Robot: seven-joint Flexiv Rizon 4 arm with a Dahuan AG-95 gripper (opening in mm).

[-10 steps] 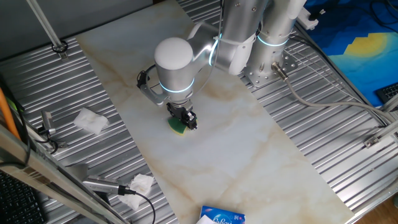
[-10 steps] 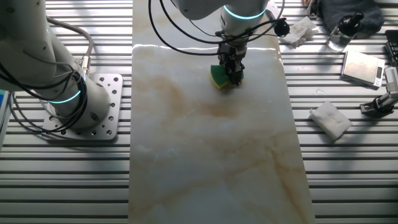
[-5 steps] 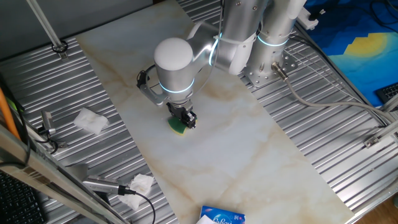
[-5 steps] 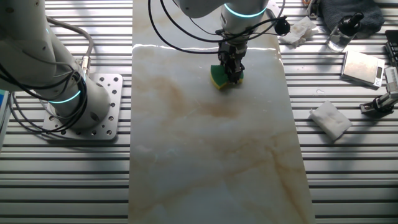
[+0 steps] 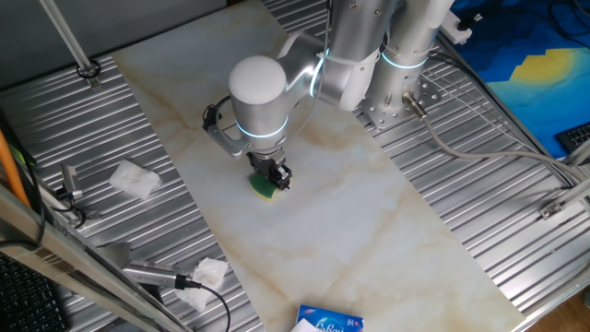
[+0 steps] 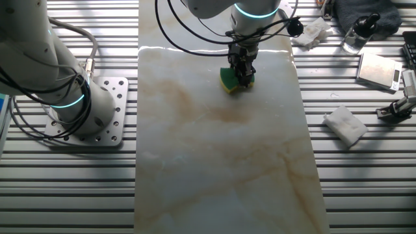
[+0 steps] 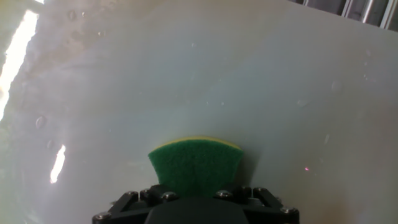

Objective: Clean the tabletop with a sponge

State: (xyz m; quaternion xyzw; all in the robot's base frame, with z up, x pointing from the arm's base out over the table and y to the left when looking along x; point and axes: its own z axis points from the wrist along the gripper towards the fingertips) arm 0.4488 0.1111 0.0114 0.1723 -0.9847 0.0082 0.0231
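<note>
- A Flexiv arm (image 5: 267, 92) presses a sponge (image 5: 265, 189) onto the tabletop (image 5: 313, 231), its gripper (image 5: 274, 177) pointing straight down, jaws clamped on the sponge.
- The sponge sits on the slab's far half in the other fixed view (image 6: 229, 79), nearer the right long edge than the left, just below the gripper (image 6: 242, 73).
- Two crumpled tissues lie on the ribbed grey desk (image 5: 516, 212) beside the slab: one (image 5: 135, 179) well off the long edge, the other (image 5: 207, 274) nearer the corner beside a black cable (image 5: 207, 300).
- A blue-and-white packet (image 5: 329, 322) shows at the bottom edge of the slab, cut off by the frame.
- Across the slab, a folded white tissue (image 6: 346, 125) lies on the desk; a dark-capped bottle (image 6: 359, 32) and a flat grey device (image 6: 379, 70) stand farther back, well apart from the sponge.
- A second arm's base (image 6: 78, 110) is bolted to a plate left of the slab.
- Nothing lies on the slab around the sponge.
- Hand view: the sponge's green scouring face (image 7: 196, 168) fans out from the gripper (image 7: 196, 200), a thin yellow rim along its far edge, against glossy, pale stone (image 7: 186, 74) streaked with light glare.
</note>
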